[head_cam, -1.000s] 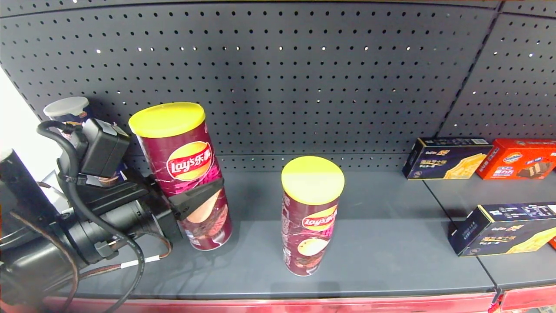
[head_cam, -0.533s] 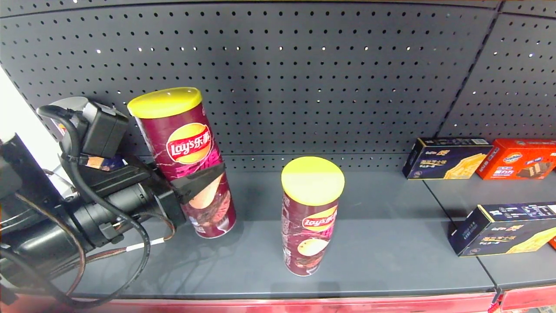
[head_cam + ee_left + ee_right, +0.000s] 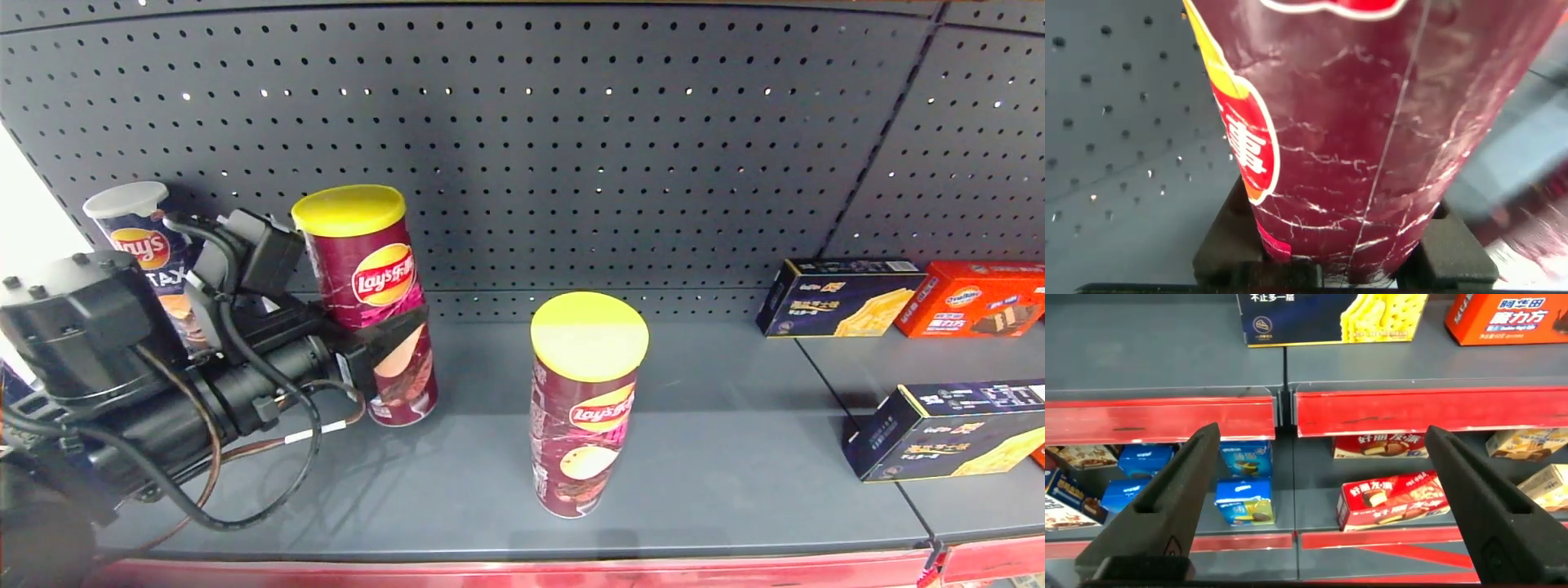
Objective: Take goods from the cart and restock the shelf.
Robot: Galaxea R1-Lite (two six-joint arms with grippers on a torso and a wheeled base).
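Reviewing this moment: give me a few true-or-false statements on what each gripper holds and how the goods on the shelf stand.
1. The left gripper is shut on a maroon can with a yellow lid. True.
2. The second maroon can lies on its side. False: it stands upright on the shelf, apart from the gripped one.
3. The right gripper holds a box. False: it is open and empty.
4. An orange box sits beside a dark blue box. True.

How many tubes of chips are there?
3: a maroon tube in the left claw, a second maroon tube standing free mid-shelf, a blue tube far left at the back. Others may be hidden.
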